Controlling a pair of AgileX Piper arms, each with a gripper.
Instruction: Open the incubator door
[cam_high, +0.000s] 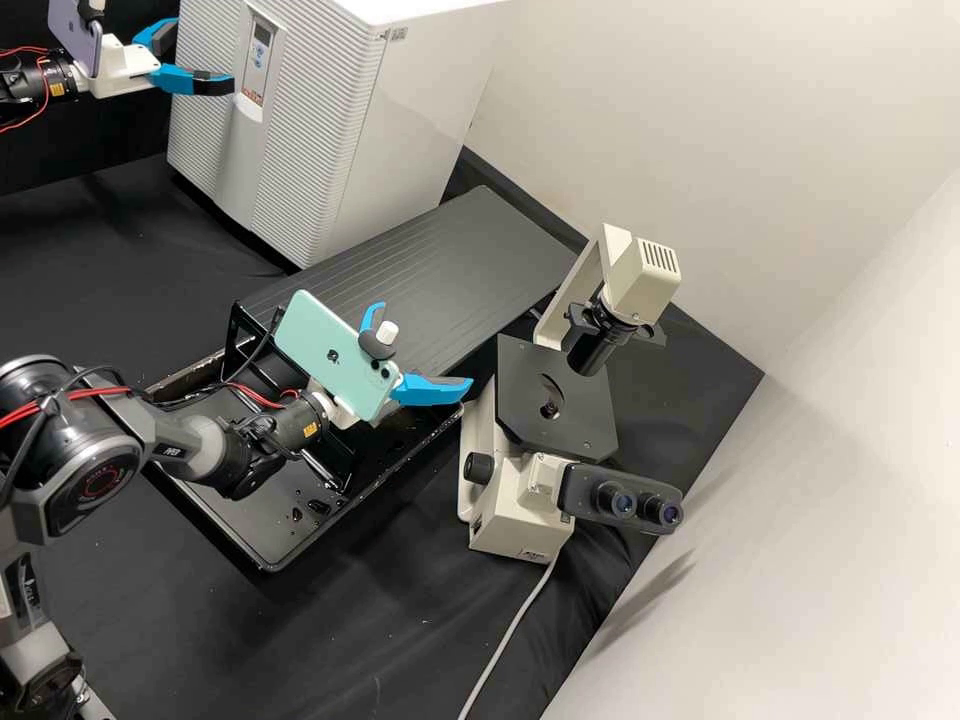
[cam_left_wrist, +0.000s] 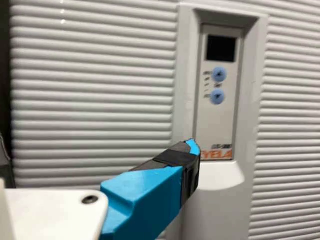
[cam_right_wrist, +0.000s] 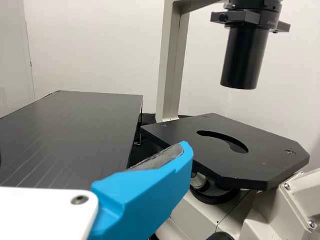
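Nearest, the right gripper (cam_high: 426, 343) is hanging above the far rim of the black tray (cam_high: 260, 530), its two fingers standing apart and gripping nothing. The microscope (cam_high: 515, 520) is standing beside it, and the black platform (cam_high: 480, 250) is lying beyond.

Farther off, the left gripper (cam_high: 204, 58) is pointing at the front of the incubator (cam_high: 420, 130), its fingers also standing apart, clamping nothing. The incubator is standing upright at the back; its ribbed door (cam_left_wrist: 95, 105) is appearing closed. In the left wrist view one fingertip (cam_left_wrist: 192, 147) is overlapping the lower end of the control panel (cam_left_wrist: 212, 125); whether it is touching, I am not able to tell.

I am judging this as the approach, with the opening pull still pending. The hinge side is not showing clearly, so good work is depending on finding the free edge first. The gripper is needing to hook one finger firmly behind that edge, then follow the door's arc gently. A straight tug is risking a slip, and a careless sweep is risking pressing the blue buttons (cam_left_wrist: 218, 86).
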